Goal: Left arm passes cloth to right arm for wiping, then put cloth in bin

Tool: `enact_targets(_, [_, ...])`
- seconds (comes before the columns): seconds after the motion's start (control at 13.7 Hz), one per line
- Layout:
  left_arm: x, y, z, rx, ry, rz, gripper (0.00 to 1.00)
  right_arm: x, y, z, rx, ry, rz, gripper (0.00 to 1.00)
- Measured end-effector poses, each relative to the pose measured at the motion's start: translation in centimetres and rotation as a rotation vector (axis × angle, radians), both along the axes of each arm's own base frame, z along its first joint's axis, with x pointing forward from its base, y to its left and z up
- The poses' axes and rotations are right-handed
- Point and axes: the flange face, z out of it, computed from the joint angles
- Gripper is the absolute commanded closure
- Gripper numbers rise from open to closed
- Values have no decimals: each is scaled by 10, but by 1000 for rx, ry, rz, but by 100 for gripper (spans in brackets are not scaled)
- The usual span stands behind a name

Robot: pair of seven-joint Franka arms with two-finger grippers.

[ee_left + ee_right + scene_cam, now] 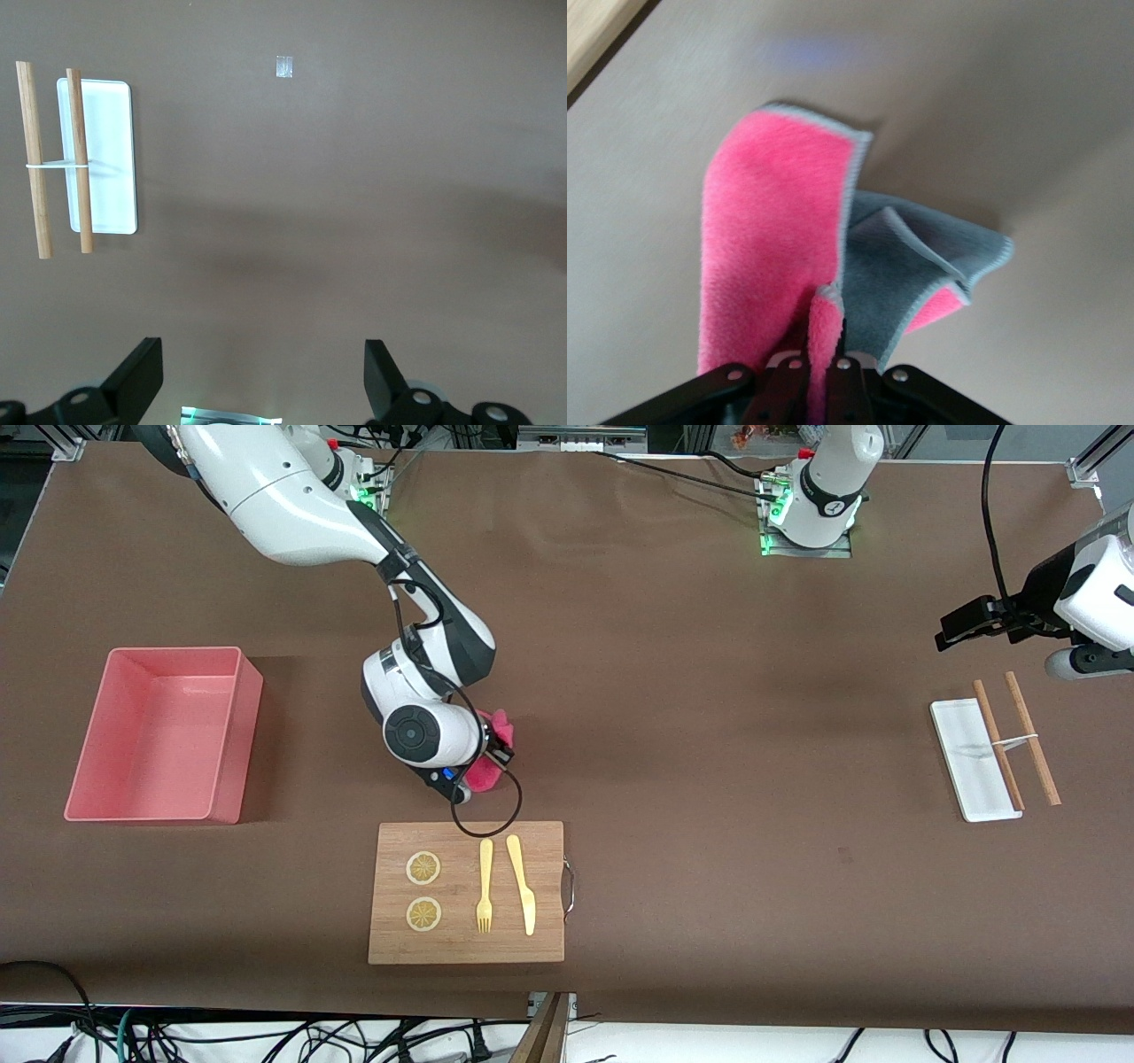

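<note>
Cloth (775, 239): magenta-pink, grey reverse. Bin (164, 735): light pink. Table (709, 779): brown. Board (467, 892): light wood. Fork (485, 886) and knife (522, 884): yellow. Tray (970, 760): white.

L gripper (261, 376) jaws apart over table (354, 221).

fork (485, 886), knife (522, 883) on cutting board (467, 948) — side by side

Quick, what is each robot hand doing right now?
Left hand: open, holding nothing, over the table by the white tray.
Right hand: shut on the cloth, above the table beside the cutting board.
</note>
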Motion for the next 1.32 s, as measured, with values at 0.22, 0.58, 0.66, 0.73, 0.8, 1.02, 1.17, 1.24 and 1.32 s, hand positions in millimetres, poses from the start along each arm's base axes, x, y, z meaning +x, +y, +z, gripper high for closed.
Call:
enact_targets(0.22, [0,1,1,-4,-3,-32,0,3,14,22,57,11,-56,100])
enact_targets(0.58, [1,26,8,-15,-26,-90,0,17,-51,4,-8,128,19,100])
enact_targets(0.66, [1,27,10,-15,-31,-89,0,21,-74,-2,-20,155,53,100])
enact_targets(0.73, [1,27,12,-15,-33,-90,0,26,-97,-8,-27,177,88,100])
enact_targets(0.8, [1,27,12,-15,-33,-92,0,31,-119,-12,-32,194,122,100])
enact_targets(1.02, [1,23,11,-16,-31,-100,0,45,-186,-20,-34,219,216,100])
enact_targets(1.17, [2,21,10,-16,-31,-103,0,54,-232,-23,-25,215,283,100])
enact_targets(1.24, [2,21,10,-16,-30,-103,0,58,-253,-25,-19,210,316,100])
enact_targets(1.32, [2,20,9,-16,-30,-105,0,60,-273,-25,-13,207,341,100])
